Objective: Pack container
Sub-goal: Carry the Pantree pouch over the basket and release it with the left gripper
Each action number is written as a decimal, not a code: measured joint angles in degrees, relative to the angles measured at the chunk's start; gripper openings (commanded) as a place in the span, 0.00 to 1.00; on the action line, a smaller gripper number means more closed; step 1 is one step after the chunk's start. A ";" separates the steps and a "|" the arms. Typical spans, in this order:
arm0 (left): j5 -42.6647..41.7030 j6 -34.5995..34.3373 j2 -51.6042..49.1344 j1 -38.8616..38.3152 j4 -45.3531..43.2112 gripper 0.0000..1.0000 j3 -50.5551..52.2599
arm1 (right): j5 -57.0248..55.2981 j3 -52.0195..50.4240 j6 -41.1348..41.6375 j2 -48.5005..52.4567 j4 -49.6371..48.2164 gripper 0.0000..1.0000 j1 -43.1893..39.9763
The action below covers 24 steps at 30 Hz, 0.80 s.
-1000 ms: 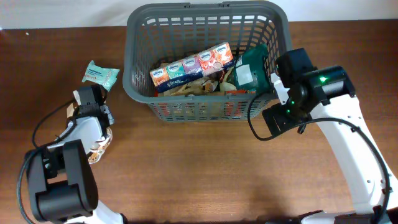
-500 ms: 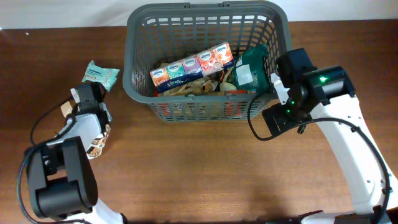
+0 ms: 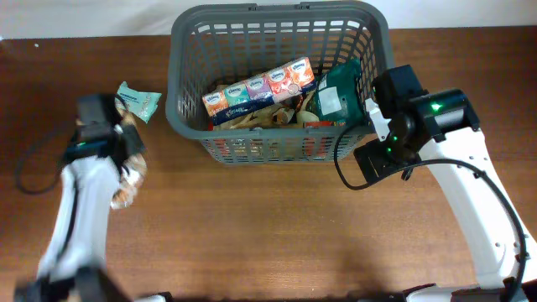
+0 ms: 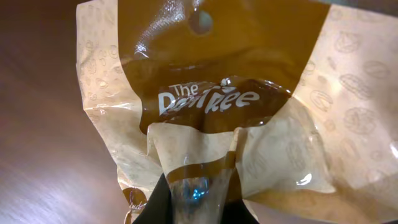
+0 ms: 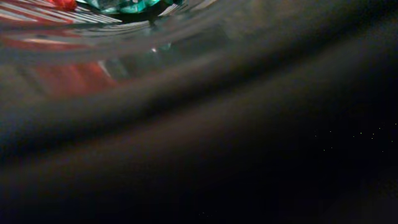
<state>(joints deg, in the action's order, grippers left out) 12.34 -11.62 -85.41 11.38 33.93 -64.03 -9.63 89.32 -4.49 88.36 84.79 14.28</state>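
The container, a dark grey slotted basket, stands at the back middle of the table. Left of it lies a brown-and-beige snack bag. My left gripper is shut on that bag. In the left wrist view the bag fills the frame, with a fold of its film pinched at my left gripper. My right gripper sits against the basket's right front corner, its fingers hidden under the arm. The right wrist view shows mostly the blurred dark basket wall very close, with some red and green items at the top left.
A teal packet lies on the table just behind the left gripper. In the basket are a row of tissue packs, a green bag and other packets. The right arm's cable hangs by the basket's front right corner.
My left gripper has shut on the snack bag, and the left arm has moved almost straight up with it. The right arm has not moved.
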 measured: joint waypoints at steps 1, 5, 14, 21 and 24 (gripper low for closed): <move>-0.22 0.00 3.45 0.00 -0.09 0.01 -1.86 | -0.02 0.00 0.00 0.00 0.00 0.99 0.00; -1.68 0.13 11.85 -0.02 -0.94 0.02 -9.49 | -0.02 0.00 0.02 0.00 0.00 0.99 0.00; -10.40 9.60 11.50 -9.73 -1.11 0.01 -22.67 | 0.00 0.00 0.02 0.00 0.00 0.99 0.00; -31.23 37.90 4.13 -16.59 -0.20 0.02 -23.21 | -0.02 0.00 0.00 0.00 0.02 0.99 0.00; -37.57 48.30 0.83 -19.17 -0.13 0.02 -23.21 | 0.00 0.00 0.04 0.00 0.00 0.99 0.00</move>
<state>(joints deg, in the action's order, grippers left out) -25.23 36.69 -84.58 -7.79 33.80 -87.24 -9.63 89.32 -4.45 88.36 84.79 14.28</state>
